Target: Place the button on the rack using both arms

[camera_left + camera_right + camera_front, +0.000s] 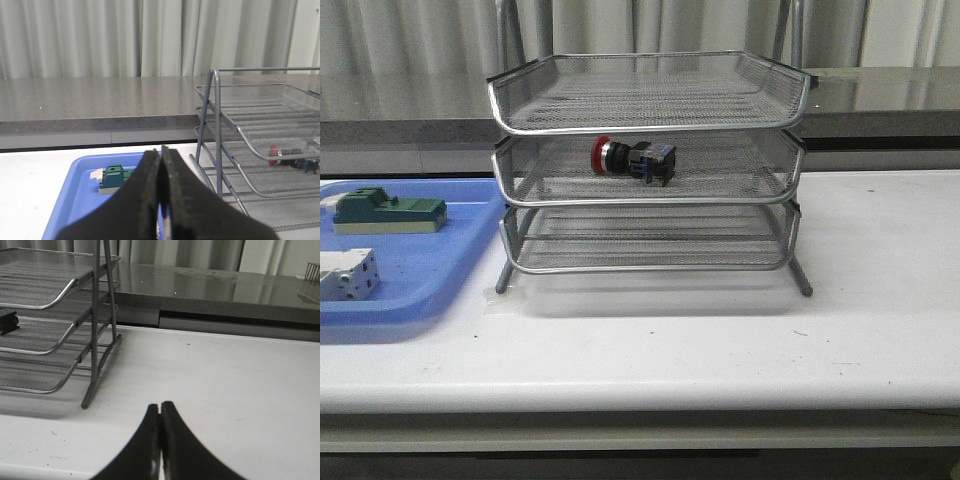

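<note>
Rack silver wire mesh, shiny metal; tray smooth blue plastic; table matt white

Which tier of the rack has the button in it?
The middle tier holds the button, lying on its side; the top and bottom tiers hold nothing.

A blue tray sits on the white surface, holding 1 green block and, nearer the front edge, 1 white terminal block. A grey counter and pale curtains stand behind.

left pincer, right pincer, black curved fingers (matte)
</note>
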`<control>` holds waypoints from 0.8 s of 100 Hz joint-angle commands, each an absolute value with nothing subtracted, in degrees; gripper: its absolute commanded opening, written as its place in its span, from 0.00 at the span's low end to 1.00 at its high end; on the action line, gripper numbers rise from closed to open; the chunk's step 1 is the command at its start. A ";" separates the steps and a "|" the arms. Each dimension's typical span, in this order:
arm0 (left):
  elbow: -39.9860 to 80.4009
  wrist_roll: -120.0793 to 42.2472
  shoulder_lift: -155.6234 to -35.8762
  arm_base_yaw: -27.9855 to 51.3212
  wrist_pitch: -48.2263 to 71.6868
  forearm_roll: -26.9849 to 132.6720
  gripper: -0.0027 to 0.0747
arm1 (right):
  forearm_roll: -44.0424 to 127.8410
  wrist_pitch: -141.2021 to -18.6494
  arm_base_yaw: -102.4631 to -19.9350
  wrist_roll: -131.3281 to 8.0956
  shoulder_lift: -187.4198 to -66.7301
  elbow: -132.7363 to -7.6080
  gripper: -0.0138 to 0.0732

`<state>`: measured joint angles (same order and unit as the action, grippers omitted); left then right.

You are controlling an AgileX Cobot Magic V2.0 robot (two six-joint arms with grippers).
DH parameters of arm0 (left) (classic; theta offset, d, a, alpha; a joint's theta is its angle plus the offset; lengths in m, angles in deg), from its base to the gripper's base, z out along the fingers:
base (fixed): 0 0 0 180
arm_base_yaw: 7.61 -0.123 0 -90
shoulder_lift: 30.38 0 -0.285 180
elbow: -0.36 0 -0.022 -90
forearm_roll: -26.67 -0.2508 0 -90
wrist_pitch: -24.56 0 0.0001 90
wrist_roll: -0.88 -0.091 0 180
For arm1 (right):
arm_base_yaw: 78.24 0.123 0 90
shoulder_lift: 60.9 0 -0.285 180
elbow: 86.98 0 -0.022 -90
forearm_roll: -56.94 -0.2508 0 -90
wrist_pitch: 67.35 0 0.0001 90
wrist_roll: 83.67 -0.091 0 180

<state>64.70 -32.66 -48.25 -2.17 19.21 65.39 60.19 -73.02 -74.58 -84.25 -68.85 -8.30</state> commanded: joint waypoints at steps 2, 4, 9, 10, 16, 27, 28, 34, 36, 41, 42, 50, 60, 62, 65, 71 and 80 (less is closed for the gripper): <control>63.22 -32.29 -48.76 -2.24 22.98 66.16 0.01 | 60.33 -68.16 -75.03 -83.67 -69.43 -8.14 0.05; 63.22 -32.29 -48.76 -2.24 22.98 66.16 0.01 | 60.33 -68.16 -75.03 -83.67 -69.43 -8.14 0.05; 63.22 -32.29 -48.76 -2.24 22.98 66.16 0.01 | 60.33 -68.16 -75.03 -83.67 -69.43 -8.14 0.05; 63.22 -32.29 -48.76 -2.24 22.98 66.16 0.01 | 60.33 -68.16 -75.03 -83.67 -69.43 -8.14 0.05; 63.22 -32.29 -48.76 -2.24 22.98 66.16 0.01 | 60.33 -68.16 -75.03 -83.67 -69.43 -8.14 0.05; 63.22 -32.29 -48.76 -2.24 22.98 65.65 0.01 | 60.33 -68.16 -75.03 -83.67 -69.43 -8.14 0.05; 63.22 -32.29 -48.76 -2.24 22.83 65.28 0.01 | 60.33 -68.16 -75.03 -83.67 -69.43 -8.14 0.05; 63.22 -31.67 -48.76 -2.24 22.26 63.17 0.01 | 60.33 -68.16 -75.03 -83.67 -69.43 -8.14 0.05; 63.26 -30.79 -48.76 -2.24 22.00 62.22 0.01 | 60.33 -68.16 -75.03 -83.67 -69.43 -8.14 0.05; 63.26 -25.39 -48.76 -2.24 21.25 55.84 0.01 | 60.33 -68.16 -75.03 -83.67 -69.43 -8.14 0.05; 63.26 -25.39 -48.76 -2.24 21.25 54.81 0.01 | 60.33 -68.16 -75.03 -83.67 -69.43 -8.14 0.05; 63.39 -11.32 -48.71 -2.24 20.70 40.51 0.01 | 60.33 -68.16 -75.03 -83.67 -69.43 -8.14 0.05; 64.21 2.61 -47.90 -2.24 20.82 27.72 0.01 | 60.33 -68.16 -75.03 -83.67 -69.43 -8.14 0.05; 64.50 4.07 -47.53 -2.24 20.94 26.67 0.01 | 60.33 -68.16 -75.03 -83.67 -69.43 -8.14 0.05; 64.90 5.12 -47.04 -2.24 20.94 25.29 0.01 | 60.33 -68.16 -75.03 -83.67 -69.43 -8.14 0.05; 66.04 5.28 -45.91 -2.24 21.27 25.13 0.01 | 60.33 -68.16 -75.03 -83.67 -69.43 -8.14 0.05; 68.25 5.28 -43.81 -2.24 21.42 25.13 0.01 | 60.33 -68.16 -75.03 -83.67 -69.43 -8.14 0.05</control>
